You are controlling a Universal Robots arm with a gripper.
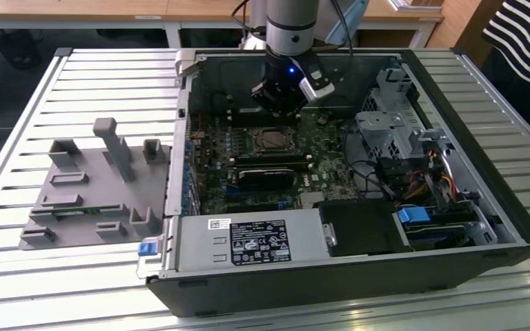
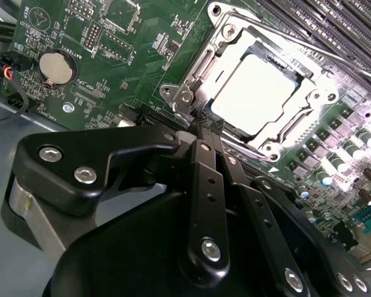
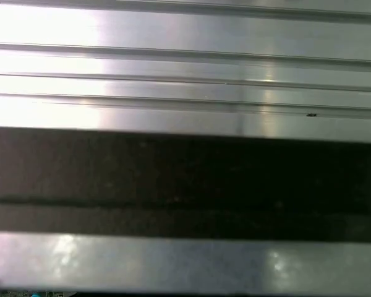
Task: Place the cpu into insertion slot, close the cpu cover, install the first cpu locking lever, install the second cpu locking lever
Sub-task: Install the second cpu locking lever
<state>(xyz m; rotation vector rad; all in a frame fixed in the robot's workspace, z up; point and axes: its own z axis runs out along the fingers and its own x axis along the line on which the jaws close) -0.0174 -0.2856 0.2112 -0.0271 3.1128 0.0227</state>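
The open computer case (image 1: 486,207) lies on a slatted metal table (image 1: 108,69), with the green motherboard (image 1: 246,165) exposed inside it. In the exterior view the arm (image 1: 292,27) descends from twelve o'clock, and its gripper (image 1: 279,110) hangs just above the board at the twelve o'clock edge of the insertion slot (image 1: 270,140). In the second wrist view the cpu (image 2: 253,93) lies flat inside the insertion slot (image 2: 300,80), its pale metal top facing up. The cpu cover (image 2: 201,68) is folded down around the chip, so that the chip shows through the frame's square window. A thin metal locking lever (image 2: 278,31) runs along the side of the frame nearest the long black memory slots (image 2: 334,28). The gripper (image 2: 204,127) has its black fingers (image 2: 201,161) drawn together to a narrow point, with little or no gap visible between them, and the tips meet the corner of the frame at about seven o'clock from the chip. Whether anything is pinched between the tips cannot be told. A round coin battery (image 2: 54,67) sits on the board well apart from the socket, at about nine o'clock from it. In the exterior view a grey plastic fixture (image 1: 90,186) rests on the table at nine o'clock from the case, and a person in a striped sleeve (image 1: 527,41) stands at the two o'clock corner.
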